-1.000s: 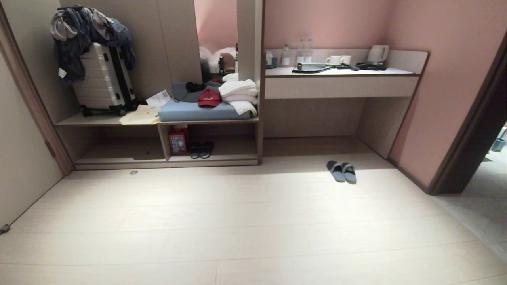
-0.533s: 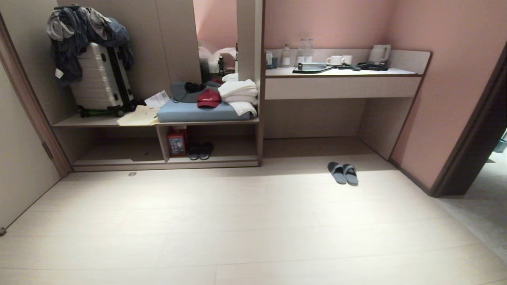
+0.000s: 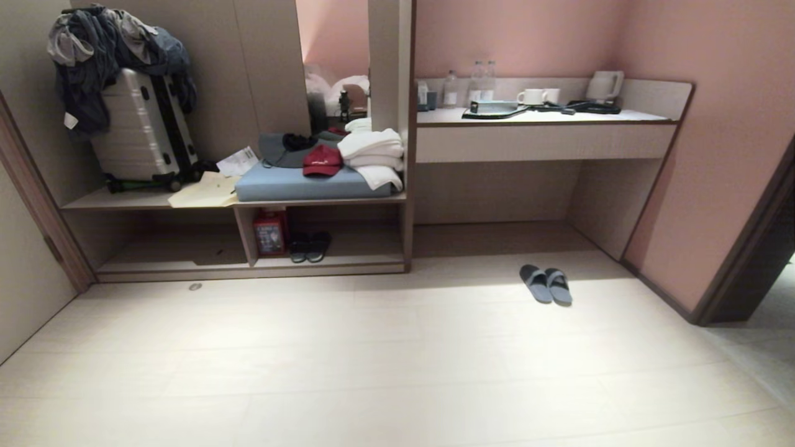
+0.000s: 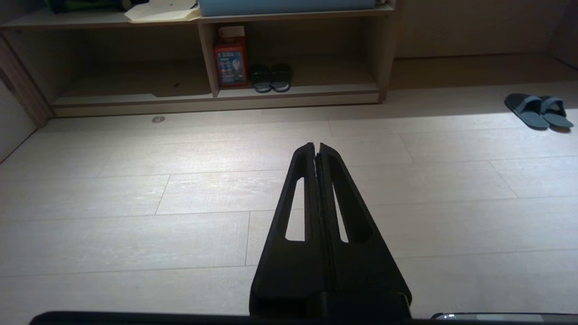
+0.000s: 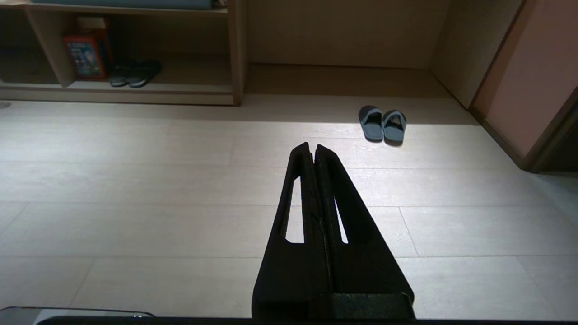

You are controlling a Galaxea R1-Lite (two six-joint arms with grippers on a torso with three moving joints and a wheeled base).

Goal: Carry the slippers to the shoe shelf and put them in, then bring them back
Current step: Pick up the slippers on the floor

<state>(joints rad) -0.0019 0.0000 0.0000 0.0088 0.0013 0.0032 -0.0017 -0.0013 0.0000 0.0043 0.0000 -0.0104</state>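
**Camera closes in; slippers untouched on the floor**

The whole scene has shifted since a second ago, so the camera moved, not the things. Two grey-blue slippers [image 3: 546, 284] lie side by side on the floor, right of the shoe shelf [image 3: 248, 267]. Two darker slippers [image 3: 310, 246] sit inside it. Left gripper [image 4: 316, 145] and right gripper [image 5: 312, 146] hang pressed closed, empty.

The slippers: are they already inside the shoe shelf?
No, the slippers lie side by side on the open floor in front of the desk recess, apart from the shoe shelf.
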